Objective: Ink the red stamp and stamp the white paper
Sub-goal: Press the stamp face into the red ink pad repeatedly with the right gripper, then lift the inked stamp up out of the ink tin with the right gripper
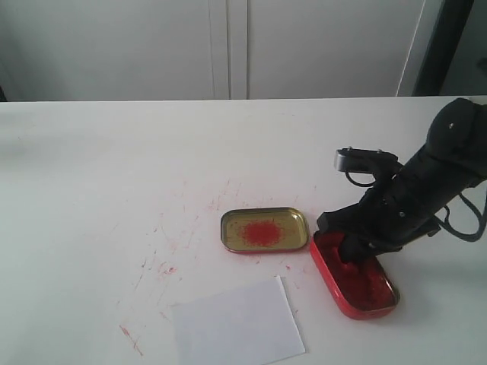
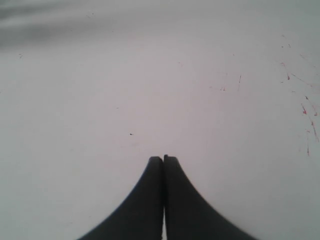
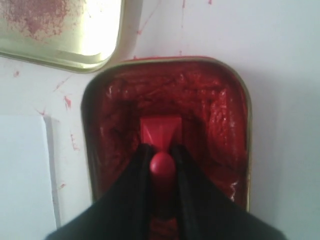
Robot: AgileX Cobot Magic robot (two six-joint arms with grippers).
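Risk noted: the white paper (image 1: 237,328) lies loose near the red ink tin (image 1: 374,293), so a smeared print or a shifted sheet is judged possible if thick ink lets the stamp slip or drags the tin up on lift-off. The red stamp (image 3: 160,129) is seated base-down in the ink, its knob clamped between the right gripper (image 3: 161,151) fingers, base just beyond the tips. The left gripper (image 2: 163,161) is pressed closed on nothing.

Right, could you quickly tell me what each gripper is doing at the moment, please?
Left gripper: closed, holding nothing.
Right gripper: closed on the red stamp, which sits in the ink tin.
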